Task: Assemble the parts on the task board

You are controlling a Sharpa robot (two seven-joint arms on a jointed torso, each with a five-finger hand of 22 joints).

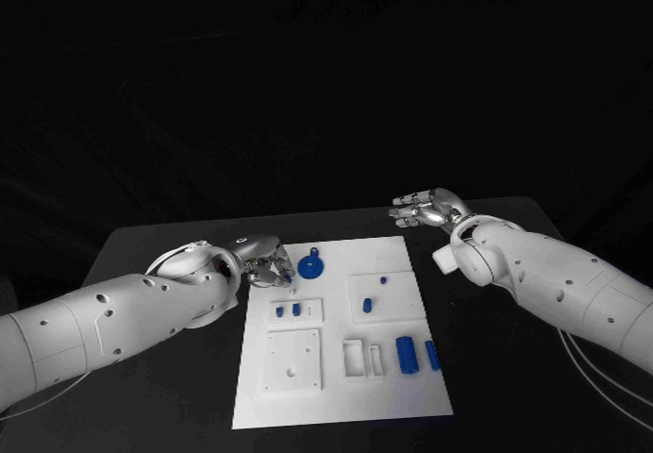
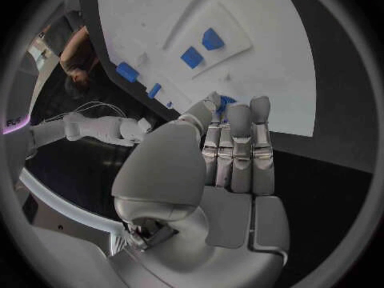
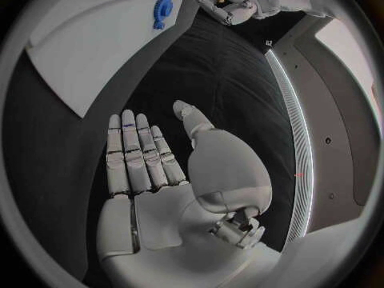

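Observation:
The white task board (image 1: pixel 343 377) lies mid-table. A blue gear-like round part (image 1: pixel 313 267) sits near its far left corner. My left hand (image 1: pixel 267 266) hovers at that corner with its fingertips just beside the gear; in the left wrist view the fingers (image 2: pixel 240 141) are stretched out with the gear (image 2: pixel 226 100) peeking past their tips, and a small blue piece is held. My right hand (image 1: pixel 431 209) is off the board past its far right corner, with its fingers (image 3: pixel 136 153) spread flat and empty.
Two small blue pegs (image 1: pixel 287 309) stand in a raised block on the board's left. Two more small pieces (image 1: pixel 366 304) are in the right block. Two blue cylinders (image 1: pixel 406 352) lie near the front right, beside white slotted fixtures (image 1: pixel 354 357).

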